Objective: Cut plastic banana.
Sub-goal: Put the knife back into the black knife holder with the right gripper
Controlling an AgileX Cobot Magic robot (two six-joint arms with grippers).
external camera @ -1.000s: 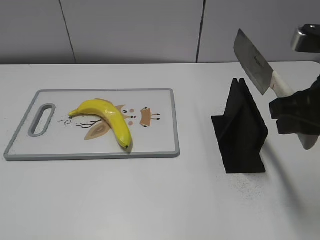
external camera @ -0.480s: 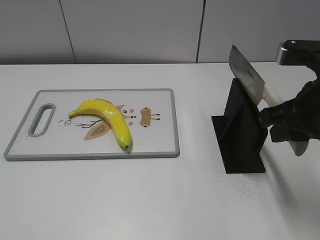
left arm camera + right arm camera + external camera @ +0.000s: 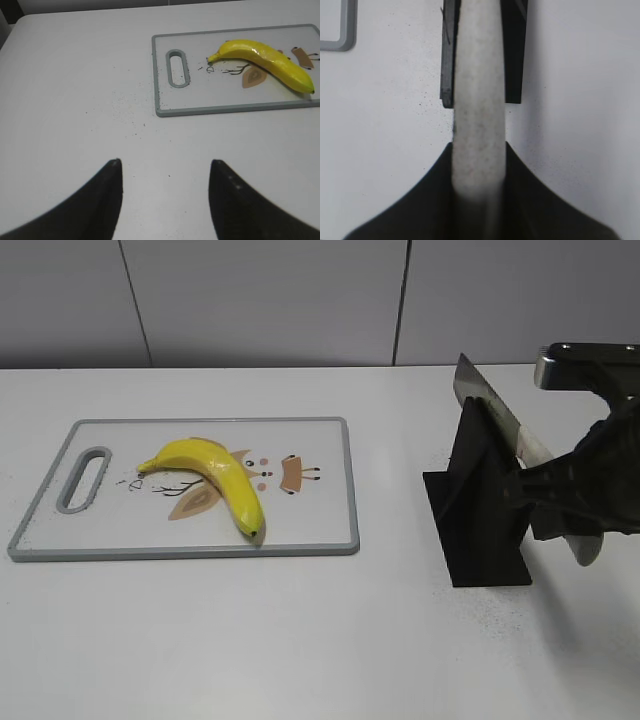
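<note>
A yellow plastic banana (image 3: 213,478) lies whole on the grey-rimmed cutting board (image 3: 330,530) at the left; it also shows in the left wrist view (image 3: 265,62). My right gripper (image 3: 560,502) is shut on the white handle (image 3: 479,100) of a cleaver (image 3: 490,405). The blade sits partly down in the slot of the black knife stand (image 3: 482,500), tilted. My left gripper (image 3: 165,200) is open and empty above bare table, left of the board's handle slot (image 3: 177,67). It is out of the exterior view.
The white table (image 3: 300,640) carries only the board and the black knife stand (image 3: 512,50). Small dark specks lie on the table left of the board (image 3: 125,107). A grey wall panel runs behind the table.
My right gripper has lowered the cleaver from above the stand down and left, so the blade now enters the stand's slot. The banana and board have not moved.
</note>
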